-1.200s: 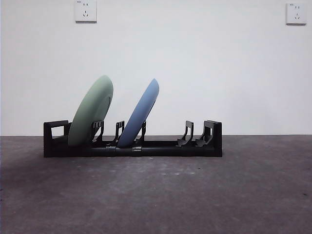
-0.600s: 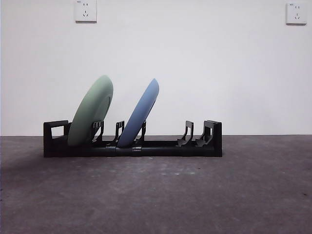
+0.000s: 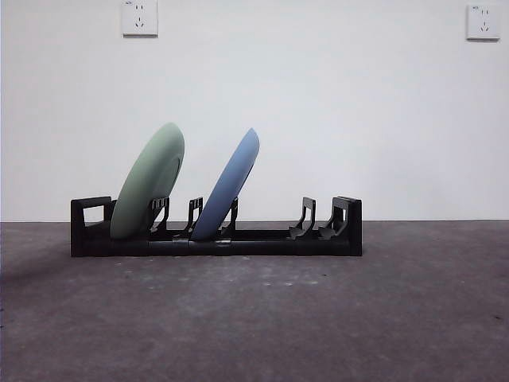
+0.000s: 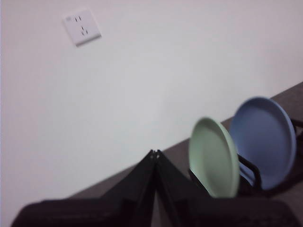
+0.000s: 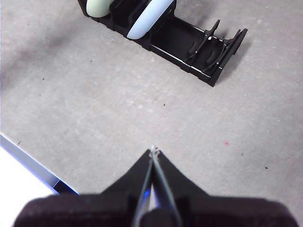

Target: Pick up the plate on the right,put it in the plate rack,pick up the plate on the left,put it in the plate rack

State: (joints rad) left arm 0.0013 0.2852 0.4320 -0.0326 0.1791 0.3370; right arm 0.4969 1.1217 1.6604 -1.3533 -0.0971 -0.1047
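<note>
black jaws of the left end effector (image 4: 155,152) and right end effector (image 5: 153,150) are clenched on nothing, both clear of the plate rack (image 3: 216,239), where the green plate (image 3: 148,191) and blue plate (image 3: 228,187) lean in neighbouring slots on the grey table (image 3: 318,318)

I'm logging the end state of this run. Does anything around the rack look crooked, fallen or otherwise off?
Nothing stands out. The green plate and blue plate both lean the same way in separate slots of the plate rack, which sits flat on the table. Both grippers are away, shut and holding nothing.
</note>
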